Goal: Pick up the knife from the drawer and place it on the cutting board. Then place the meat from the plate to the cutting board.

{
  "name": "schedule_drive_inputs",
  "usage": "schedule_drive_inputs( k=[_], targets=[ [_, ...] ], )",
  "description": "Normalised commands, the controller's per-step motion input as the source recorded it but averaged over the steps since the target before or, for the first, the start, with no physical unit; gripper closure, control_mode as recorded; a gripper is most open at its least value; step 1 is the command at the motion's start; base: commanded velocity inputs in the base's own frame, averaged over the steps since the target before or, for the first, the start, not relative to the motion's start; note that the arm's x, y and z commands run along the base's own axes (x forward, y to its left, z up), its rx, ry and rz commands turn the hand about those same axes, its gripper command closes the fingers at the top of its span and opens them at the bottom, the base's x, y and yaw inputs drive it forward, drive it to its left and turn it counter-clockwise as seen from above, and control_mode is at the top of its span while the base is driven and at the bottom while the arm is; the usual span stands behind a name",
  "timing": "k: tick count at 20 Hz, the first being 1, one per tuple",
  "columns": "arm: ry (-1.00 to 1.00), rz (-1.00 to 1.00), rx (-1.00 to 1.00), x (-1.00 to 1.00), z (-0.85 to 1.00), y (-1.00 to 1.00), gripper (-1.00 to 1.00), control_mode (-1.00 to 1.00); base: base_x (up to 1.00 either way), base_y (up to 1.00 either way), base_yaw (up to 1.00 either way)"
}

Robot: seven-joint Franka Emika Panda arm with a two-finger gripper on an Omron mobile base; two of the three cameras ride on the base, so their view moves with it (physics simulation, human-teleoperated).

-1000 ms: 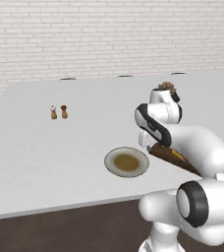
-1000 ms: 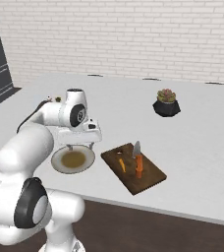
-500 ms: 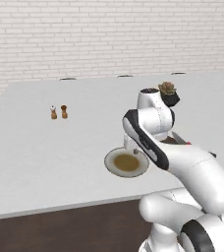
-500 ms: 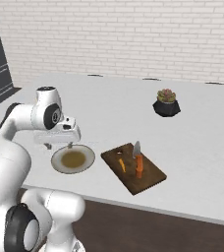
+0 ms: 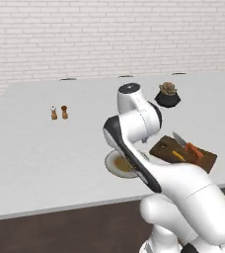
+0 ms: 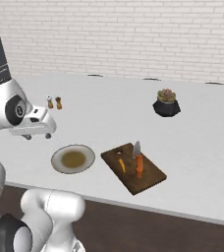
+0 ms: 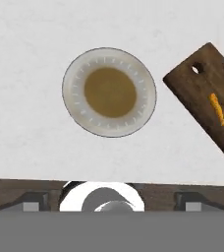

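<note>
The cutting board [image 6: 133,168] lies on the white counter [image 6: 104,106] near its front edge, set at a slant. On it rest both task items. The knife [image 6: 138,160] has its grey blade pointing toward the far wall and its orange-red handle toward the counter's front edge. The meat [image 6: 122,165], a small orange-yellow lump, lies just beside the knife on the side nearer the plate, apart from it. Their long axes run roughly parallel. The plate [image 6: 73,159] sits just beside the board, toward the robot's left, and carries nothing; its brownish centre is bare in the hand view.

The gripper [image 6: 38,134] hangs above the counter, high over the plate, well apart from both items. Its jaws are spread wide and hold nothing. Seen from the hand camera, the plate [image 7: 109,91] lies almost straight below, while the board [image 7: 205,98], with the meat [image 7: 216,109] on it, runs off to the right.

By this layout both placements appear complete, so any coming move is probably a withdrawal, not a grasp.

Also on the counter: a potted plant [image 6: 166,102] in a black pot and two small shakers [image 6: 54,102]. No brand, label or legible writing appears anywhere.
</note>
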Motion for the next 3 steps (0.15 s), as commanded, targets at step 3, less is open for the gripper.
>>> schedule_drive_inputs(
  k=[3],
  targets=[
    [-0.16,-0.09,-0.16,-0.34,0.50,0.38,-1.00,-1.00,0.00,0.00,0.00]
  ],
)
